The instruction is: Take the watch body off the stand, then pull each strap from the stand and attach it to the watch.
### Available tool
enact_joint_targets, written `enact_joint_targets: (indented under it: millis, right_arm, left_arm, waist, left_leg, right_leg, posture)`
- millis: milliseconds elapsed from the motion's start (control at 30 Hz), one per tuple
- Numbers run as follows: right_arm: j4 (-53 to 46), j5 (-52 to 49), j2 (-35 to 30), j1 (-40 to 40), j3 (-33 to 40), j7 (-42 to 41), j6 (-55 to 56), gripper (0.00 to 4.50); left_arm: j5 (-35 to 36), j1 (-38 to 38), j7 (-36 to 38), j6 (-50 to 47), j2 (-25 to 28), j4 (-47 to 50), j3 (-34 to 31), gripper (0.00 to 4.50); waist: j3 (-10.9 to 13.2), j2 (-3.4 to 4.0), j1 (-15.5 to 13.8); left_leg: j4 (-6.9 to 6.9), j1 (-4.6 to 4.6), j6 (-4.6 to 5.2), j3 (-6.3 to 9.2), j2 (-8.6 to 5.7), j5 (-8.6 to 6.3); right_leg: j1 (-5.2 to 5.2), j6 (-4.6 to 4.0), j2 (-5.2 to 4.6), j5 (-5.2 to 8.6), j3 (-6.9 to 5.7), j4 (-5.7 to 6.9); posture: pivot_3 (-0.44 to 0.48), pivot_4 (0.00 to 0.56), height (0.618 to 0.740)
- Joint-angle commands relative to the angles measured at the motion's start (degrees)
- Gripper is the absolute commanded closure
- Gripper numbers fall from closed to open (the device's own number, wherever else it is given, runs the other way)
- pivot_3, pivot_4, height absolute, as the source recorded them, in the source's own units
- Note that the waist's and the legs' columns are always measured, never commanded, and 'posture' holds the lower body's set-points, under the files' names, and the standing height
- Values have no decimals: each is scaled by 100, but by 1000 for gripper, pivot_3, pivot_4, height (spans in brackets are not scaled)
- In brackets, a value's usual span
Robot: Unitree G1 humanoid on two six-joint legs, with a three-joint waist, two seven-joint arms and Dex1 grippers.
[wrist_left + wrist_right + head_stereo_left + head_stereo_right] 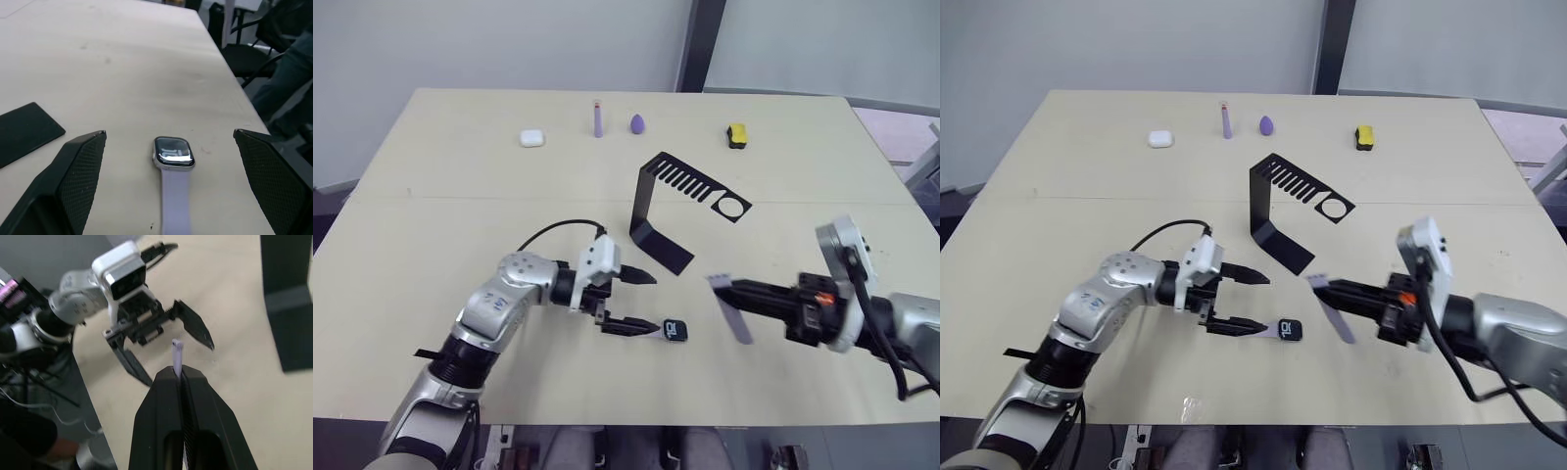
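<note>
Your watch body (173, 152) lies near the table's (431, 176) front edge, one strap (175, 205) attached; left gripper (651, 303) spread. Your right gripper (734, 291) pinches the second strap (732, 311), unattached.

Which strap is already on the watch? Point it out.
The strap lying flat on the table, joined to the watch between the open left tool. The other strap is off the table, pinched in the right tool.
</note>
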State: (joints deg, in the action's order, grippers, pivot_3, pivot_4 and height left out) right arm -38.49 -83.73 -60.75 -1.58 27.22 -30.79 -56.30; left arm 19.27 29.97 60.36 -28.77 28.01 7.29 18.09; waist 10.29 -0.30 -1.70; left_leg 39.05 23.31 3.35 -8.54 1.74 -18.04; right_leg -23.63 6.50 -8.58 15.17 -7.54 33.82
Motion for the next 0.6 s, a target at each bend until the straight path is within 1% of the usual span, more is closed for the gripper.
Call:
enact_joint_targets:
  millis: [33, 200, 300, 500, 600]
  right_arm:
    - [-276, 379, -175, -316, 322, -513, 34, 4500]
    - [-369, 1153, -230, -745, 258, -978, 206, 4500]
    - [-453, 1638, -265, -949, 210, -1304, 344, 4500]
    - [-431, 2125, -250, -1005, 119, -1556, 465, 4500]
    - [-493, 2224, -216, -1034, 106, -1608, 489, 4500]
  left_arm:
    - [-318, -133, -174, 161, -49, 223, 259, 22]
    - [-648, -224, -351, 251, -239, 213, 589, 22]
    - [-970, -207, -536, 369, -344, 132, 786, 22]
    - [-1370, -196, -695, 643, -455, -78, 923, 22]
    - [-1343, -240, -658, 633, -482, -94, 876, 832]
  waist:
    - [0, 0, 33]
    - [0, 0, 15]
    - [0, 0, 13]
    - [1, -2, 11]
    - [1, -1, 12]
  left_leg:
    - [0, -2, -2, 0, 3, -2]
    - [-1, -3, -5, 7, 11, -2]
    - [-1, -3, -2, 7, 9, -1]
    - [0, -2, -8, 7, 5, 3]
    - [-1, -2, -9, 7, 6, 3]
  right_leg:
    - [0, 0, 0, 0, 2, 0]
    - [-1, -5, 1, 2, 8, 3]
    - [0, -6, 0, 2, 9, 4]
    - [0, -6, -2, 2, 8, 3]
    - [-1, -6, -2, 2, 7, 4]
  posture:
    - [0, 150, 740]
    - [0, 150, 740]
    - [0, 150, 740]
    - [0, 150, 740]
    - [0, 150, 740]
